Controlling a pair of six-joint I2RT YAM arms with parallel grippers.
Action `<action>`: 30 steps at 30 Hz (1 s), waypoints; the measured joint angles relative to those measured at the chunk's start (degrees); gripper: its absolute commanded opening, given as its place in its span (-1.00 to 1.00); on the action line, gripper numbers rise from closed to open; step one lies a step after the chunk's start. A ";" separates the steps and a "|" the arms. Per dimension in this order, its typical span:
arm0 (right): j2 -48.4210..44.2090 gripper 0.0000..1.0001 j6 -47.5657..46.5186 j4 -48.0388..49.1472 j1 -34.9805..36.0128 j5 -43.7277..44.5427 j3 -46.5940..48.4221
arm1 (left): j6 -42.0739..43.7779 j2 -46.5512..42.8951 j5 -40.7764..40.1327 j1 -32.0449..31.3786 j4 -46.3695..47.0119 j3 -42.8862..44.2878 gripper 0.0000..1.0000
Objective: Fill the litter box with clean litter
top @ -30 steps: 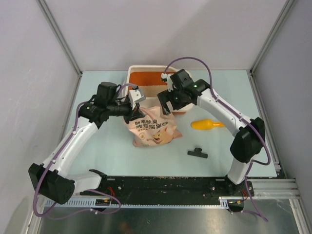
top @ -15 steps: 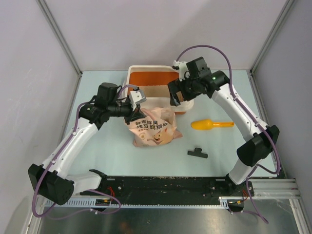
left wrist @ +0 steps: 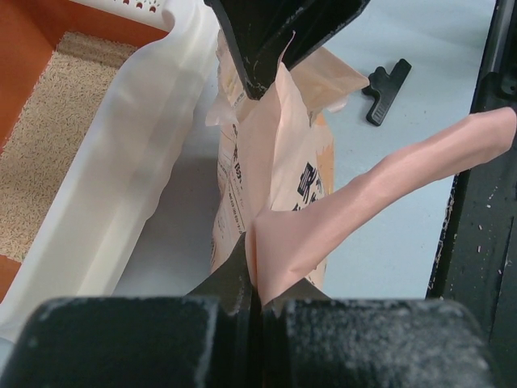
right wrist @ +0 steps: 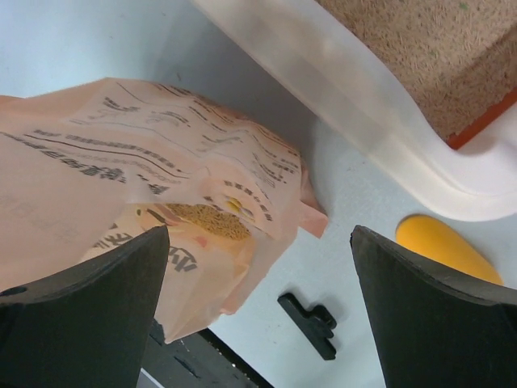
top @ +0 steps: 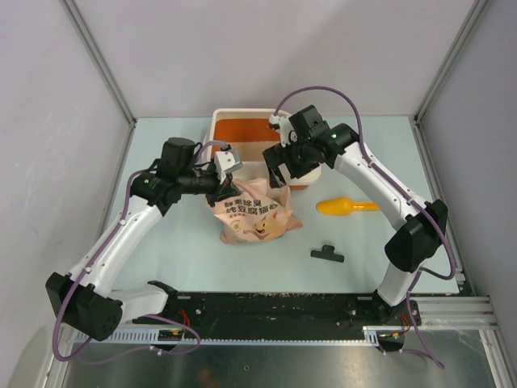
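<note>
One litter box (top: 242,115) with litter (left wrist: 48,153), one pink bag (top: 254,214), one orange scoop (top: 343,207) and one black clip (top: 326,255). The left fingers (left wrist: 226,287) pinch the bag's top, and the right fingers (right wrist: 81,307) are spread just above it. Pale blue tabletop (top: 161,242), grey walls (top: 242,48).

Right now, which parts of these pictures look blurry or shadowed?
Left wrist: the left gripper, close to the lens, is a blurred black mass, the pink bag behind it sharper. Right wrist: its dark fingers lose detail, the litter box rim looks soft. Top external: even light, faint shadows.
</note>
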 measured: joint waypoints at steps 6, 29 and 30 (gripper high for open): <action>0.11 1.00 -0.46 0.11 0.17 2.14 -4.83 | -0.02 0.00 -0.22 0.00 0.07 0.00 -0.99; -8.39 0.89 -26.36 2.89 -24.65 -19.50 -8.48 | -2.05 1.95 -0.59 -0.04 3.76 2.84 0.21; -8.70 0.87 -30.10 2.05 -27.02 -19.85 -9.99 | -2.16 1.95 -0.63 -0.04 3.87 3.26 0.23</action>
